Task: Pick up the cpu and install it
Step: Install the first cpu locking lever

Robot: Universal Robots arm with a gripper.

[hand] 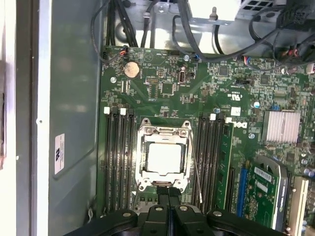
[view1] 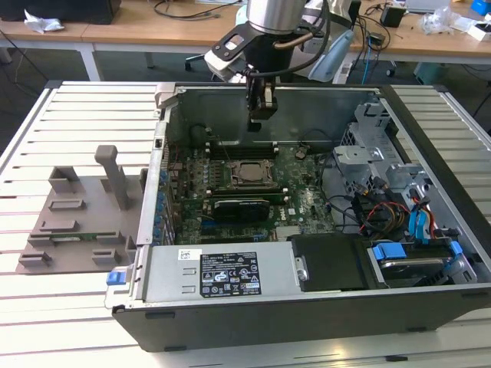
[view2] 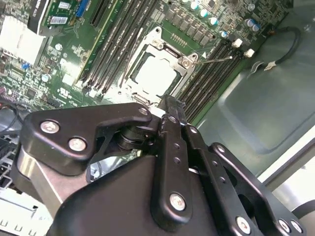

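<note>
Wooden desks [view1: 153,31] strewn with cables line the back of the room. In front of them we see a white slatted table [view1: 46,130] carrying an open computer case [view1: 307,314]. On the exterior view's left of the case a grey moulded fixture [view1: 77,222] lies on the slats.

Inside the case the green motherboard [view1: 307,203] lies flat. The cpu [hand: 165,157] sits in the metal socket frame [hand: 142,132], silvery top up, with black memory slots [hand: 118,157] along both sides of it. We find a long black expansion card [view1: 242,207] just beside the socket.

The gripper [view1: 261,115] hangs above the motherboard, apart from it, over the socket's edge. In both wrist views we see its 2 fingers [hand: 162,194] pressed together with nothing between them, tips pointing down near the cpu without touching it.
</note>
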